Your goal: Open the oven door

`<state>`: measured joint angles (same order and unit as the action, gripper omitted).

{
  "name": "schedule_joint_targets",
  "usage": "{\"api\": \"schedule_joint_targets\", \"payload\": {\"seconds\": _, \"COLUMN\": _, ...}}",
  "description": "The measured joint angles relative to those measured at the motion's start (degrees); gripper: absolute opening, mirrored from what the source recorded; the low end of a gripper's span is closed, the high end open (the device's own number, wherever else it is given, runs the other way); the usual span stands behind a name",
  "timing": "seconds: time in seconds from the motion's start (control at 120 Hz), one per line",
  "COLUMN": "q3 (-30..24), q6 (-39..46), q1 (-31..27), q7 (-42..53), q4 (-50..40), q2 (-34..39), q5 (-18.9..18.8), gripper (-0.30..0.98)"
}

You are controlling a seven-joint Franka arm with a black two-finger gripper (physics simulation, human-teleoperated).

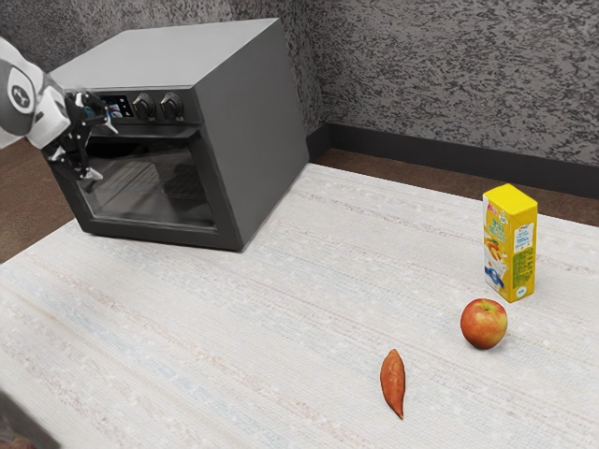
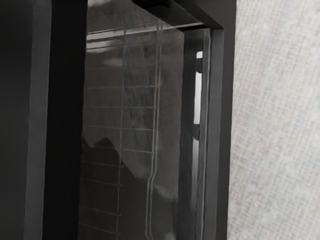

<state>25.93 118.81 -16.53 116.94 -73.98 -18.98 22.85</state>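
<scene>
Exterior view: wide-open, empty claw (image 1: 101, 146) by oven door (image 1: 157, 187), apple (image 1: 484, 325) well apart; wrist view: wire rack (image 2: 156, 107) close up

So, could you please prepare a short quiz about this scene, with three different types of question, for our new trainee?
1. Fill in: The dark grey, box-shaped oven has ___ round knobs on its front in the exterior view.
2. True or false: The black two-finger pincer is open, at the front of the oven.
3. Multiple choice: What stands closest to the round red-and-yellow apple?
A) the tall yellow carton
B) the oven
C) the tapered orange-brown sweet potato

Key: 1 two; 2 true; 3 A
</scene>
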Motion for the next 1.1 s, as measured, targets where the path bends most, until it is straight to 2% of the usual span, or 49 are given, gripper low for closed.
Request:
{"api": "schedule_joint_targets", "payload": {"seconds": 0.108, "q3": 0.12, "q6": -0.23, "q1": 0.42, "q7": 0.10, "q4": -3.08, "q2": 1.74, "q5": -0.04, "gripper": 0.69}}
{"api": "schedule_joint_targets", "payload": {"seconds": 0.158, "q3": 0.37, "q6": 0.55, "q1": 2.37, "q7": 0.19, "q4": -12.98, "q2": 9.28, "q5": -1.53, "gripper": 0.67}}
{"api": "schedule_joint_targets", "payload": {"seconds": 0.175, "q3": 0.38, "q6": 1.68, "q1": 3.86, "q7": 0.21, "q4": -20.17, "q2": 14.99, "q5": -2.84, "gripper": 0.65}}
{"api": "schedule_joint_targets", "payload": {"seconds": 0.208, "q3": 0.17, "q6": 4.76, "q1": 6.77, "q7": 0.14, "q4": -38.59, "q2": 30.79, "q5": -6.23, "gripper": 0.61}}
{"api": "schedule_joint_targets", "payload": {"seconds": 0.25, "q3": -2.74, "q6": 7.45, "q1": 2.31, "q7": -0.39, "q4": -58.03, "q2": 51.35, "q5": -11.11, "gripper": 0.62}}
{"api": "schedule_joint_targets", "payload": {"seconds": 0.275, "q3": -5.86, "q6": 6.82, "q1": -0.88, "q7": -0.91, "q4": -63.20, "q2": 62.50, "q5": -13.56, "gripper": 0.64}}
{"api": "schedule_joint_targets", "payload": {"seconds": 0.308, "q3": -9.73, "q6": 4.69, "q1": -2.44, "q7": -2.16, "q4": -59.06, "q2": 69.82, "q5": -15.05, "gripper": 0.65}}
{"api": "schedule_joint_targets", "payload": {"seconds": 0.325, "q3": -12.36, "q6": 3.41, "q1": -2.68, "q7": -3.23, "q4": -53.11, "q2": 69.59, "q5": -15.40, "gripper": 0.65}}
{"api": "schedule_joint_targets", "payload": {"seconds": 0.358, "q3": -17.83, "q6": 0.44, "q1": -3.13, "q7": -6.14, "q4": -39.44, "q2": 64.52, "q5": -15.96, "gripper": 0.66}}
{"api": "schedule_joint_targets", "payload": {"seconds": 0.392, "q3": -23.11, "q6": -3.34, "q1": -3.45, "q7": -10.72, "q4": -25.47, "q2": 54.42, "q5": -16.48, "gripper": 0.66}}
{"api": "schedule_joint_targets", "payload": {"seconds": 0.425, "q3": -27.14, "q6": -7.08, "q1": -3.61, "q7": -16.19, "q4": -16.73, "q2": 45.04, "q5": -16.99, "gripper": 0.66}}
{"api": "schedule_joint_targets", "payload": {"seconds": 0.467, "q3": -30.37, "q6": -11.51, "q1": -3.43, "q7": -22.75, "q4": -10.82, "q2": 34.40, "q5": -17.86, "gripper": 0.67}}
{"api": "schedule_joint_targets", "payload": {"seconds": 0.517, "q3": -32.45, "q6": -16.31, "q1": -3.14, "q7": -30.07, "q4": -7.46, "q2": 25.38, "q5": -18.82, "gripper": 0.67}}
{"api": "schedule_joint_targets", "payload": {"seconds": 0.608, "q3": -33.72, "q6": -22.88, "q1": -2.30, "q7": -41.95, "q4": -5.51, "q2": 16.03, "q5": -20.11, "gripper": 0.68}}
{"api": "schedule_joint_targets", "payload": {"seconds": 0.775, "q3": -33.87, "q6": -29.25, "q1": -3.06, "q7": -57.84, "q4": -5.14, "q2": 12.28, "q5": -20.59, "gripper": 0.68}}
{"api": "schedule_joint_targets", "payload": {"seconds": 0.85, "q3": -25.55, "q6": -30.53, "q1": 5.57, "q7": -63.55, "q4": -4.98, "q2": 11.88, "q5": -20.87, "gripper": 0.68}}
{"api": "schedule_joint_targets", "payload": {"seconds": 0.917, "q3": -21.24, "q6": -31.33, "q1": 10.96, "q7": -68.22, "q4": -4.96, "q2": 11.84, "q5": -21.26, "gripper": 0.68}}
{"api": "schedule_joint_targets", "payload": {"seconds": 1.1, "q3": -18.64, "q6": -32.55, "q1": 12.85, "q7": -78.68, "q4": -4.97, "q2": 11.94, "q5": -21.52, "gripper": 0.69}}
